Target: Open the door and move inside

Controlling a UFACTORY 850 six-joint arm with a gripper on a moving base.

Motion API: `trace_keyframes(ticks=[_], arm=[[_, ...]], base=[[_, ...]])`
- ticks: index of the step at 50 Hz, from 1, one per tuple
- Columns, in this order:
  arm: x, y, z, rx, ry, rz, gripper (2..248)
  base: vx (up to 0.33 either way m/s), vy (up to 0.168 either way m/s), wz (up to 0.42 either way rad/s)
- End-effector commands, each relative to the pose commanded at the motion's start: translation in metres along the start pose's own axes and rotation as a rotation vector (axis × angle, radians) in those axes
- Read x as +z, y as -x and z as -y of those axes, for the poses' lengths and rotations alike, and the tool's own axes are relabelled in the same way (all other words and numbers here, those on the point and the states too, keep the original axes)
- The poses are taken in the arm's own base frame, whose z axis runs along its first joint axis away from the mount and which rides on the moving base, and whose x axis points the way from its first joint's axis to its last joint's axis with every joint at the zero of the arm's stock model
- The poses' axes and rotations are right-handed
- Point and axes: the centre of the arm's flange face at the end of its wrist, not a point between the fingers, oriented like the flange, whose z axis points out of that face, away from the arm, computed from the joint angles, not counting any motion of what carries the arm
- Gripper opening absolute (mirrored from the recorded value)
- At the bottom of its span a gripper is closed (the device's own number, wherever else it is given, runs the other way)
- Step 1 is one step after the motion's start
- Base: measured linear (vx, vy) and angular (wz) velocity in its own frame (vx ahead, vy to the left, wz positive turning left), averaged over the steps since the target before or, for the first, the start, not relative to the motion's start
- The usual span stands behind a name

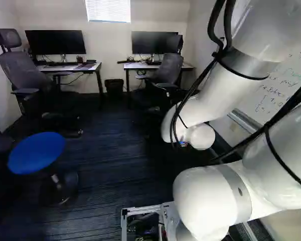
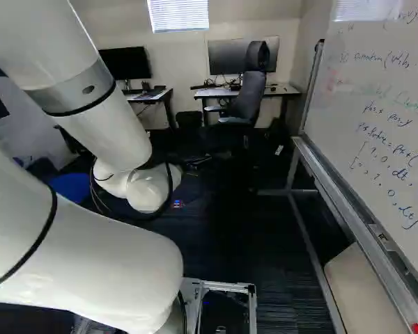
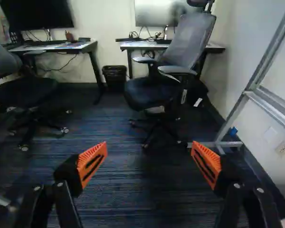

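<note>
At the foot of both base views sits a metal frame (image 2: 226, 287), with the white arm (image 1: 218, 95) rising beside it and reaching forward. Ahead, the hand (image 3: 149, 154) is wide apart, its orange pads facing each other with carpet (image 3: 142, 190) showing between and beyond them. Where the door is, I cannot tell.

At the left of the left base view stands a round blue stool (image 1: 37, 153). Along the right of the right base view runs a whiteboard (image 2: 383, 104) with handwriting, on a metal stand (image 2: 303, 223); one foot of that stand shows ahead of the hand in the wrist view.

Farther on, a left chair (image 1: 22, 70) and a right chair (image 3: 187, 40) stand at two benches, left bench (image 3: 57, 46) and right bench (image 2: 279, 90), each carrying a monitor, left (image 1: 55, 42) and right (image 1: 150, 42). Between the benches is a black bin (image 3: 115, 76). On the far wall hangs a window blind (image 1: 108, 10).
</note>
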Motion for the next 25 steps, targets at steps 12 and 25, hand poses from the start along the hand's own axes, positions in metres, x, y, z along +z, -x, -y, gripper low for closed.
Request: trace_keyframes(ticks=[12,25], arm=[[0.0000,0.0000,0.0000,0.000,0.000,0.000,247],[0.0000,0.0000,0.0000,0.000,0.000,0.000,247]], base=[[0.000,0.000,0.000],[0.000,0.000,0.000]])
